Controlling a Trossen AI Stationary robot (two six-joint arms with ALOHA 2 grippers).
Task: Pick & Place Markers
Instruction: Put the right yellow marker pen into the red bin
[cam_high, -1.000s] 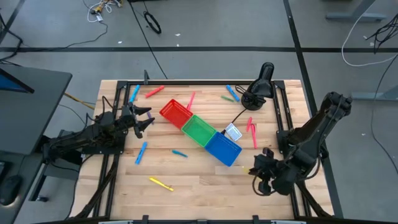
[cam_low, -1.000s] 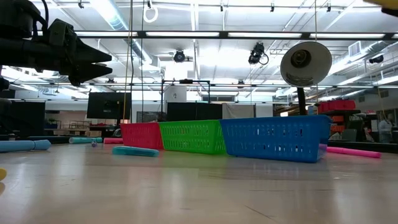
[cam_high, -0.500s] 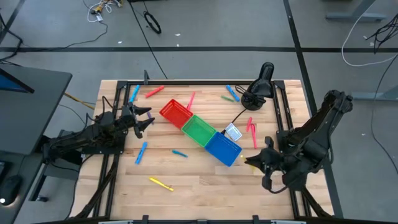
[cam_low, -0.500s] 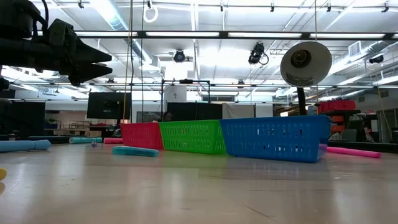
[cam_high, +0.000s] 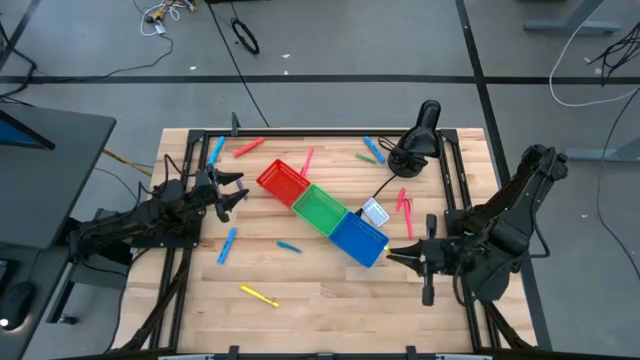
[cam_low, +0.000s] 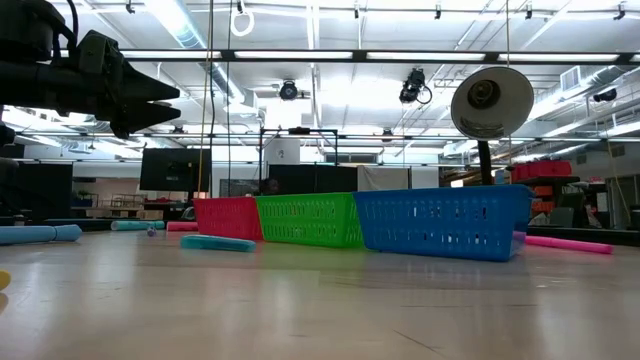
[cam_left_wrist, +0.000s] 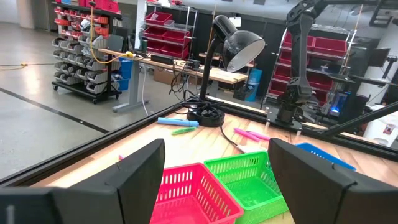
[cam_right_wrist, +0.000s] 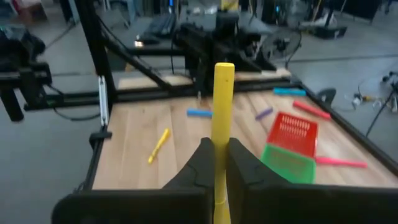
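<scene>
My right gripper (cam_high: 393, 253) (cam_right_wrist: 215, 149) is shut on a yellow marker (cam_right_wrist: 222, 99), above the table beside the blue bin's (cam_high: 358, 238) near corner. Red (cam_high: 283, 180) and green (cam_high: 320, 208) bins stand in a row with the blue one. Loose markers lie flat on the table: a yellow one (cam_high: 259, 296), a teal one (cam_high: 288, 246), blue ones (cam_high: 228, 245) (cam_high: 217, 150), a red one (cam_high: 249, 148), and pink ones (cam_high: 405, 205). My left gripper (cam_high: 235, 192) (cam_low: 150, 100) waits open at the table's left, pointing toward the red bin. My right gripper pinches the yellow marker's shaft (cam_right_wrist: 219, 140) between its two fingers. The fingers come nearly level from the table's right side. One end of the marker (cam_right_wrist: 224, 70) sticks out well past the fingertips. The marker is lifted clear of the table.
A black desk lamp (cam_high: 420, 135) stands at the far right, its cable running toward a small grey box (cam_high: 374, 212) behind the blue bin. A black frame (cam_high: 455, 190) rims the table. Bare wood lies at the near middle (cam_high: 330, 300).
My right gripper has risen from the near right part of the table and turned, so its fingers now point nearly level toward the table's left, next to the blue bin. It has stayed shut.
</scene>
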